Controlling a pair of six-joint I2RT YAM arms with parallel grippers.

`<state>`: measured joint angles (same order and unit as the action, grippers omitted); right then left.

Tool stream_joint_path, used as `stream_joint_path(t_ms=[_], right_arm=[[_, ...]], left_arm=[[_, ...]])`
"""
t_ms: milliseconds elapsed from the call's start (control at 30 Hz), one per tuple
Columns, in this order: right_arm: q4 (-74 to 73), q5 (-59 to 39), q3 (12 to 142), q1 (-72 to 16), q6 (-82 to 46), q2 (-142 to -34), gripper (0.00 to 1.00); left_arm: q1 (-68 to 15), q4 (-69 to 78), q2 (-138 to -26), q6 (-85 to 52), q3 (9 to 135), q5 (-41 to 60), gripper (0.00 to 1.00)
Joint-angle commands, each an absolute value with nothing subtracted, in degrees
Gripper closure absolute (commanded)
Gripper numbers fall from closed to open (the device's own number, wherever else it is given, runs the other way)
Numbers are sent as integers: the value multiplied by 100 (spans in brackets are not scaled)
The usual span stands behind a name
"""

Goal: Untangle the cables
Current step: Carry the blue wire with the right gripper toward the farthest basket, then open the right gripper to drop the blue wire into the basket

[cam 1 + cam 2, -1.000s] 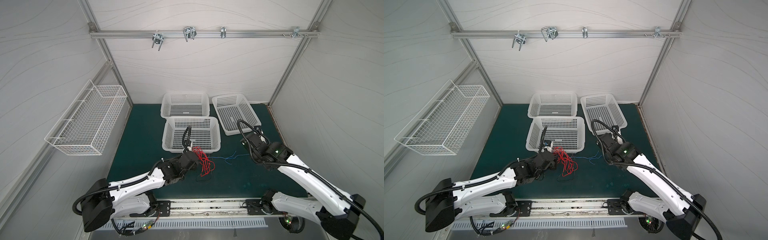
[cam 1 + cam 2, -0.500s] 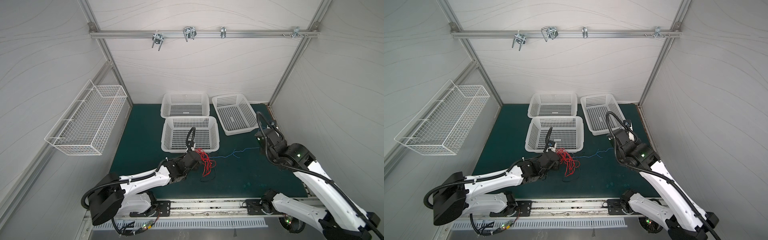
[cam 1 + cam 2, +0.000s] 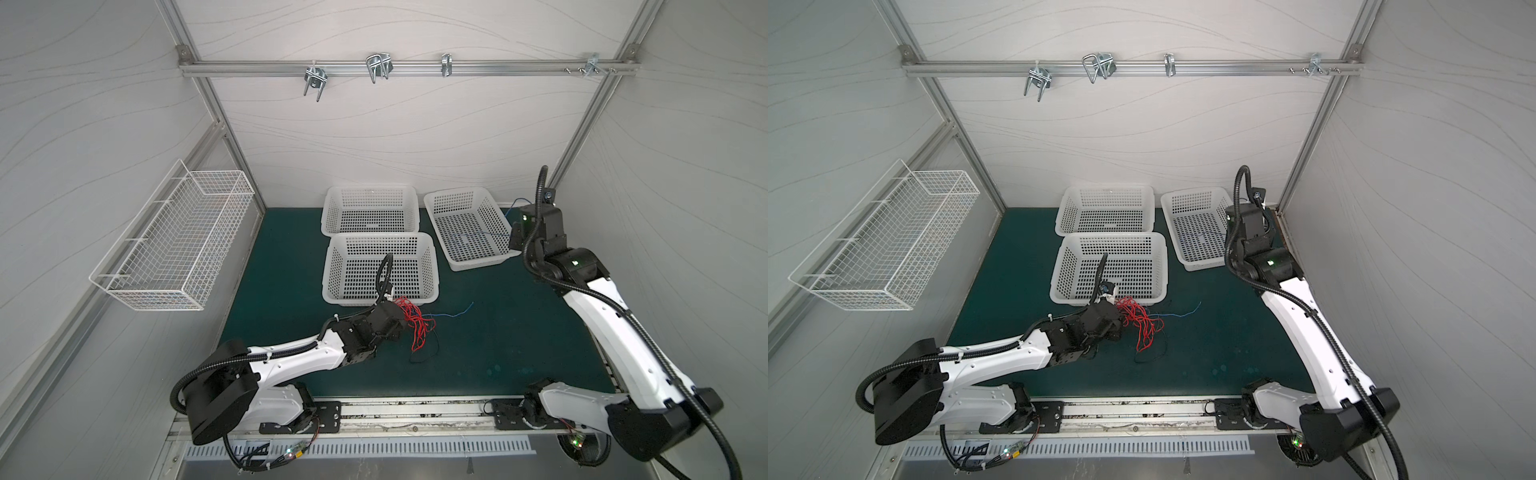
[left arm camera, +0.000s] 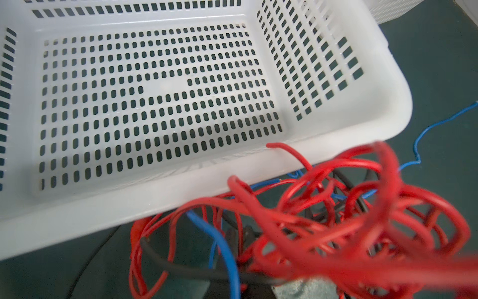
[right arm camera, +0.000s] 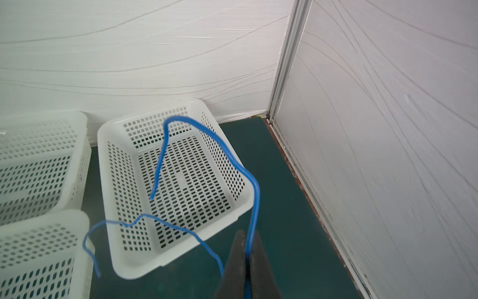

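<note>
Both arms look alike. The left arm [image 3: 299,365] and the right arm [image 3: 602,332] have smooth white shells with tiny dark screws, and chunky black joints. A black ribbed hose [image 3: 539,187] runs along each arm. Each arm grows out of a big black base [image 3: 216,399]. Little green lights [image 3: 575,262] glow on the right arm. The right gripper [image 5: 248,233] has two thin dark fingers [image 5: 236,259].

white panel walls [image 3: 395,137] on three sides, dark green mat [image 3: 498,353] on the floor. up top an aluminium rail [image 3: 498,67] carries metal hooks [image 3: 377,68], and a wire basket [image 3: 174,241] hangs on the left wall.
</note>
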<state>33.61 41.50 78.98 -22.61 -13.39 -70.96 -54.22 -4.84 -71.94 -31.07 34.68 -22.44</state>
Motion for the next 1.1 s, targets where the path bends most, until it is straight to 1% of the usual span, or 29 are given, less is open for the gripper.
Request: stream_joint_path(t_ms=[0, 267, 500, 700, 900, 1000, 1067], right_arm=[[2376, 3965, 8190, -2113, -1143, -7538, 100], [1673, 4129, 8678, -2005, -1019, -9110, 100], [1948, 3900, 9277, -1813, -1260, -10536, 100], [2187, 3474, 9339, -1732, -1400, -11183, 100], [2564, 2947, 9116, -1553, -1423, -11474, 100], [2892, 2757, 9132, -1424, -1399, -11537, 93], [3032, 2585, 9103, -1345, -1376, -11503, 85]], left_arm=[[-5406, -189, -7022, -3207, 3463, -2301, 100], [-5410, -96, -6989, -3223, 3381, -2290, 100], [-5405, -166, -6973, -3309, 3390, -2330, 100], [-5410, -249, -6987, -3349, 3410, -2384, 100], [-5407, -177, -6957, -3393, 3372, -2443, 100], [-5405, -140, -6961, -3404, 3349, -2445, 100], [-5406, -123, -6969, -3388, 3341, -2428, 100]])
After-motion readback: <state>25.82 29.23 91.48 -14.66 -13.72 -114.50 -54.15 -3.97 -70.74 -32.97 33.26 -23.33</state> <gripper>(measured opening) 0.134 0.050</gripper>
